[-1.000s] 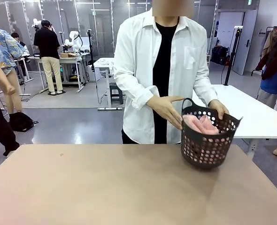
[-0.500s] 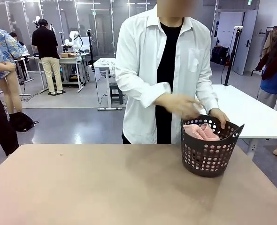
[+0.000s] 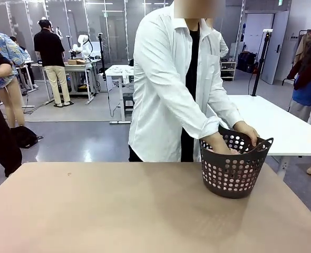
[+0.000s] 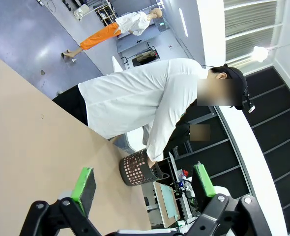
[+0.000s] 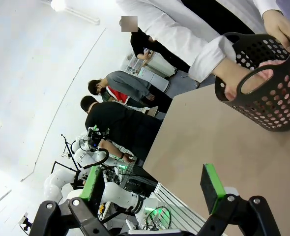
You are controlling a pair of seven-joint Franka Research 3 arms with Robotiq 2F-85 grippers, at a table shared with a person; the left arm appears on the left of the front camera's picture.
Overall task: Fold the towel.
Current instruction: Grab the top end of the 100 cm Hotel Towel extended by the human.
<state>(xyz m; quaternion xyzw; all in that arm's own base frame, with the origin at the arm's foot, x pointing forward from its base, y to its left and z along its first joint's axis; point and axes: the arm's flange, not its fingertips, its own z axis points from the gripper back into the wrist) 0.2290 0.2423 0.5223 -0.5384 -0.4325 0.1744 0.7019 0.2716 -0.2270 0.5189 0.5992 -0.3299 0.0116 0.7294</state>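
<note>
Half-hidden now under a person's hand [image 3: 219,143] that has dipped in since a second ago, the towel [image 5: 265,74] lies inside the dark perforated basket [image 3: 234,174], its pink showing through the openings. The person's other hand [image 3: 248,132] holds the rim. The basket stands on the far right of the tabletop [image 3: 118,211]. Well apart from the towel, the left pincer [image 4: 143,182] and the right pincer [image 5: 152,188] hang spread wide, grasping nothing.
</note>
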